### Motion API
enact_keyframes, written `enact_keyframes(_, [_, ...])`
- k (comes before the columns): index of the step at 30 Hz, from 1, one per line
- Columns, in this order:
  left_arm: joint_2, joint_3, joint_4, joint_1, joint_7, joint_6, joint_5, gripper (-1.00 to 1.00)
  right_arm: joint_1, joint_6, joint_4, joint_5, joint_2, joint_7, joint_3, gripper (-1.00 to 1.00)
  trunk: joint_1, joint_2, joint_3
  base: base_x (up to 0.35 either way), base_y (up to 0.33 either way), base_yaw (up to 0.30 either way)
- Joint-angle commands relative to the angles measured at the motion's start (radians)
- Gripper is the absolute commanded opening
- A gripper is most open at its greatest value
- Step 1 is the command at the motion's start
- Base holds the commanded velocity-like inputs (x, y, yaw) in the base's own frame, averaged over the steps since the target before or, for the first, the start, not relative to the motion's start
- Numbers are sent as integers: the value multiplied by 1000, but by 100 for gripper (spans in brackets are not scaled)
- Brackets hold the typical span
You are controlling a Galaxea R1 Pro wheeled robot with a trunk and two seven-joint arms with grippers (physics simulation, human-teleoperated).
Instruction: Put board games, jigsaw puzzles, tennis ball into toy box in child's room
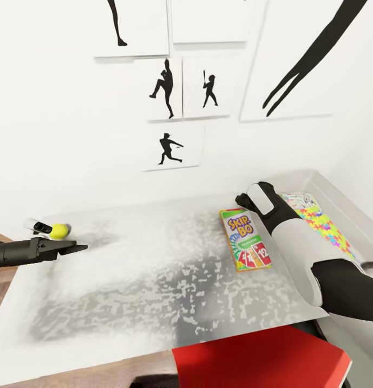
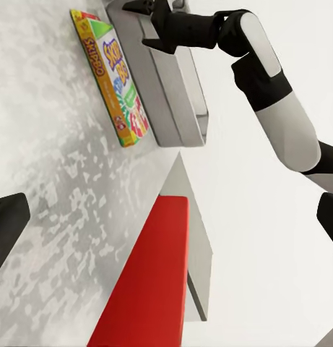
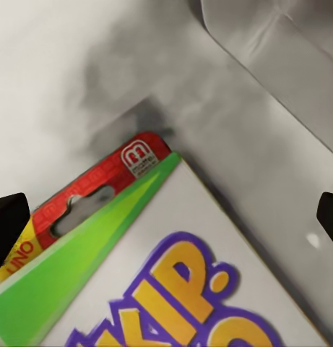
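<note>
Red piece of furniture stands nearest me at the table's [image 1: 127,291] front edge. I see my right gripper [image 1: 241,201] spread wide over the Skip-Bo box [image 1: 245,239]; beside it, the jigsaw puzzle [image 1: 321,221] sits in the toy box [image 1: 345,202]. Far left, the tennis ball [image 1: 59,231] is beside my left gripper [image 1: 73,248]; the gripper is open.

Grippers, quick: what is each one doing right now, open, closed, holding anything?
Left gripper: jaws open, empty.
Right gripper: jaws open, empty, above the Skip-Bo box.

Jigsaw puzzle [image 1: 321,223] partly behind right arm [image 1: 294,242]
</note>
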Motion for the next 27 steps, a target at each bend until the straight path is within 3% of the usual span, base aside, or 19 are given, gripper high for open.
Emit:
enact_keyframes(1, [1,-1,0,-1,-4,11,0,100,-1,4,-1,-7,-1,-7,6,100,0,-2,-3,0,0,0])
enact_keyframes(19, [1,-1,0,-1,-4,11,0,100,-15,4,-1,-8,-7,-7,6,100,0,-2,-33,0,0,0])
enact_keyframes(27, [1,-1,1,-1,-4,10,0,100,-17,5,-2,-12,2,-7,6,100,0,-2,-46,0,0,0])
